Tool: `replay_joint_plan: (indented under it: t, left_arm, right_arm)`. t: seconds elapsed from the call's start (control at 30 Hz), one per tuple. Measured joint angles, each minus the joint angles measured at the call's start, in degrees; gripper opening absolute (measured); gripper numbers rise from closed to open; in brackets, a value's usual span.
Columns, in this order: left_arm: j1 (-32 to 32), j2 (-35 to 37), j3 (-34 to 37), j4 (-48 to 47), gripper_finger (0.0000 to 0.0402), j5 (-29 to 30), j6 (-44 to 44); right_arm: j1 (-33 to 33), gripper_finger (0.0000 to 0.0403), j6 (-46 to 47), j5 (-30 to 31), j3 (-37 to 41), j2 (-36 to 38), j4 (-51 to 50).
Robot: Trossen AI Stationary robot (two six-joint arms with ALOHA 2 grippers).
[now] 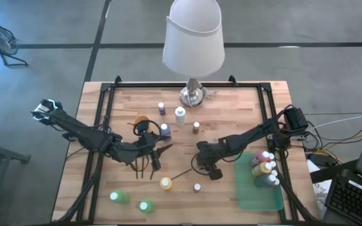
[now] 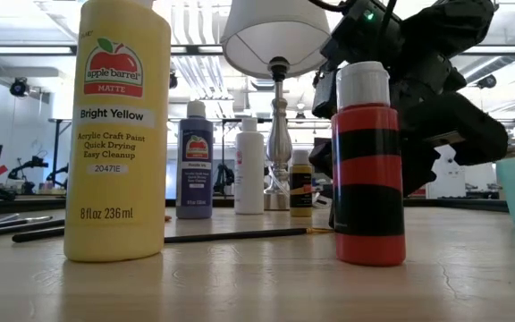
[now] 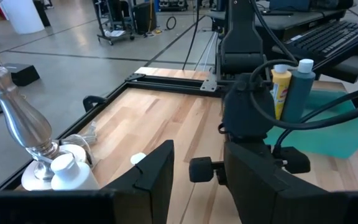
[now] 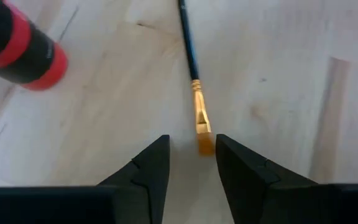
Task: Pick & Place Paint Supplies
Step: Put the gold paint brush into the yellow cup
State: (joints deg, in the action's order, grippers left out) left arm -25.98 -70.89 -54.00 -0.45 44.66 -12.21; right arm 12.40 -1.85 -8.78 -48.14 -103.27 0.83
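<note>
A: Right gripper (image 4: 191, 163) hangs low over the wood, fingers a little apart, nothing between them. The paintbrush (image 4: 191, 68) lies flat on the table (image 1: 231, 113) directly ahead; its orange bristle tip sits just in front of the gap between the 2 fingers.

B: Handling estimate?

A: Very light, thin, stiff handle. It lies flush on the board, so the fingers probably have to scrape the surface to get under it. A round handle would likely roll if pushed from 1 side only.

B: Grip point?

A: Judgement: the gold metal collar just behind the bristles, or the dark handle right past it. Not the bristles, which are soft and would splay. Fingers should straddle the brush crosswise.

B: Anything close by?

A: A red-and-black bottle (image 4: 18, 50) stands off to one side of the gripper, apart from the brush. Rigid plastic, probably easy to tip.

B: Left arm?

A: Left gripper (image 1: 151, 157) waits across the table from the right one, fingers apart, empty. Several bottles already stand in the green tray (image 1: 256, 194) behind the right gripper.
</note>
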Motion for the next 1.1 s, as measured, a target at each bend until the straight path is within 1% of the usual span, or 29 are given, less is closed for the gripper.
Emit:
replay_joint_plan:
  t: [0.13,0.37,0.63,0.9,1.1]
  left_arm:
    - [0.0,0.0,0.0,0.02,0.0147,0.0,0.0]
    - [0.0,0.0,0.0,0.01,0.0147,0.0,-0.25]
    - [0.0,0.0,0.0,0.0,0.0147,-0.02,-0.27]
    - [0.0,0.0,0.0,0.01,0.0147,-0.02,-0.26]
    - [0.0,0.0,0.0,0.0,0.0147,-0.02,-0.26]
  right_arm:
    - [0.9,0.0113,0.12,0.06,0.0,-0.1,0.7]
    - [1.47,0.0093,1.23,4.5,0.02,-0.13,1.13]
    - [1.58,0.0067,1.9,4.26,-0.13,-2.3,2.18]
    - [1.6,0.0048,1.9,4.26,-0.15,-2.27,2.18]
    - [1.6,0.0017,1.88,4.26,-0.13,-2.34,2.08]
